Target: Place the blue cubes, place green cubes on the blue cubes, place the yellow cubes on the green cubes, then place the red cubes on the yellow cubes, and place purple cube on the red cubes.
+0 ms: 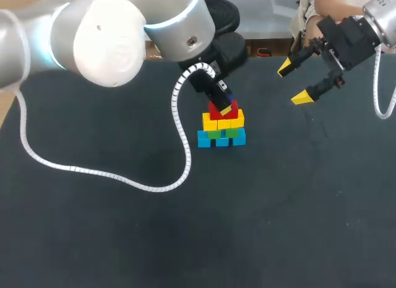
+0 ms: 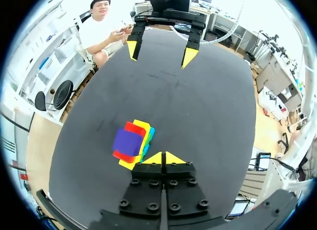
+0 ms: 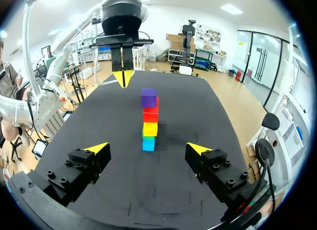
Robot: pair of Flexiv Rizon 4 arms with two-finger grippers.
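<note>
A cube pyramid stands mid-table: blue cubes (image 1: 221, 140) at the base, then green cubes (image 1: 223, 132), yellow cubes (image 1: 223, 121) and red cubes (image 1: 216, 108). The purple cube (image 3: 148, 97) sits on top, free of any gripper. My left gripper (image 1: 226, 108) hangs just over the stack, hiding the purple cube in the head view. In the left wrist view its fingers are shut (image 2: 163, 158) with nothing between them, and the purple cube (image 2: 128, 142) lies just beside the tips. My right gripper (image 1: 293, 82) is open and empty at the back right, well away from the stack (image 3: 148, 122).
The black table (image 1: 93, 226) carries nothing else. The left arm's white cable (image 1: 179, 130) hangs in a loop and trails over the table left of the stack.
</note>
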